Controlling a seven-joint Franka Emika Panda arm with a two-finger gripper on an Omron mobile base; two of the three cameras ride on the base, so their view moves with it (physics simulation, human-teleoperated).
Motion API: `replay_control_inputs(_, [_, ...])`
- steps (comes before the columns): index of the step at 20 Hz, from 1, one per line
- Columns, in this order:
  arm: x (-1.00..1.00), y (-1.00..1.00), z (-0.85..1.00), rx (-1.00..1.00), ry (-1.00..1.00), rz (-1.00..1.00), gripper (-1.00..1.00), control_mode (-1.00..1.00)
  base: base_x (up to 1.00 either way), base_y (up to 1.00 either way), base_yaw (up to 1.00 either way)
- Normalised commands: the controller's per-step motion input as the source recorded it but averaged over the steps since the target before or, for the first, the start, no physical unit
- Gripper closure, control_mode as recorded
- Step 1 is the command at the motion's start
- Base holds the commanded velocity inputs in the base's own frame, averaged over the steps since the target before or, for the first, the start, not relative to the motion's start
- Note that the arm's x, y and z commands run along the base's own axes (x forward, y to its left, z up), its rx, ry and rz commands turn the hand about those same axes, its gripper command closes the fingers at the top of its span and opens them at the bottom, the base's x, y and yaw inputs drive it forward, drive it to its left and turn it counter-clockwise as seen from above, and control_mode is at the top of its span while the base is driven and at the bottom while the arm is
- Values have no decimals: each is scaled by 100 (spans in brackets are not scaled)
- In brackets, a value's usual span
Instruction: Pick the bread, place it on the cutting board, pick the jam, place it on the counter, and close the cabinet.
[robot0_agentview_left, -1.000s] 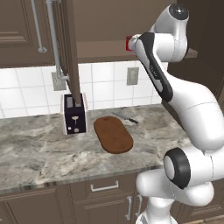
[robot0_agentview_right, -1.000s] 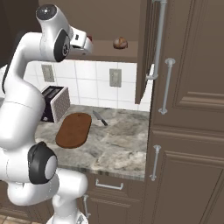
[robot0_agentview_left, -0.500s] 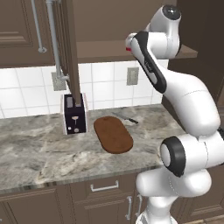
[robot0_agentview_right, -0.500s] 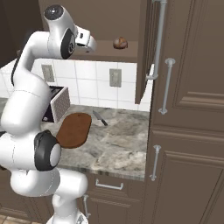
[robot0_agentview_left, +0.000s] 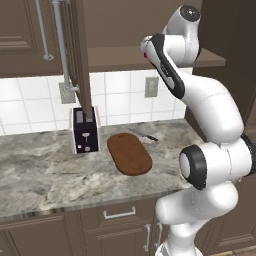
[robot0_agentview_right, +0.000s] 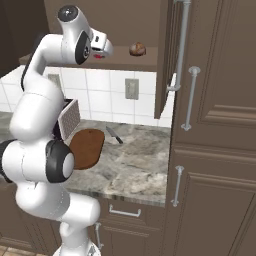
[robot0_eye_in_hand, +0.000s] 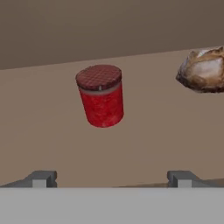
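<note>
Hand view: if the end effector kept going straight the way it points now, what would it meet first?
Most likely the jam, almost dead ahead between the open fingertips; the bread sits off to one side. Depth is unclear.

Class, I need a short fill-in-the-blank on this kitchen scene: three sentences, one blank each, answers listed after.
1. The bread sits on a shelf inside the open ____.
2. In the hand view, the jam has a dark red ____.
3. The cutting board lies on the counter between the toaster and a ____.

Missing words: cabinet; lid; knife
</note>
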Motion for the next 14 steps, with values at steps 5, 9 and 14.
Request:
replay_control_inputs(5, [34,4,0,0,0,0,-100,-100,0,0,0])
replay_control_inputs(9, [31,7,0,0,0,0,-100,-100,0,0,0])
replay_control_inputs(14, [29,8,0,0,0,0,-100,-100,0,0,0])
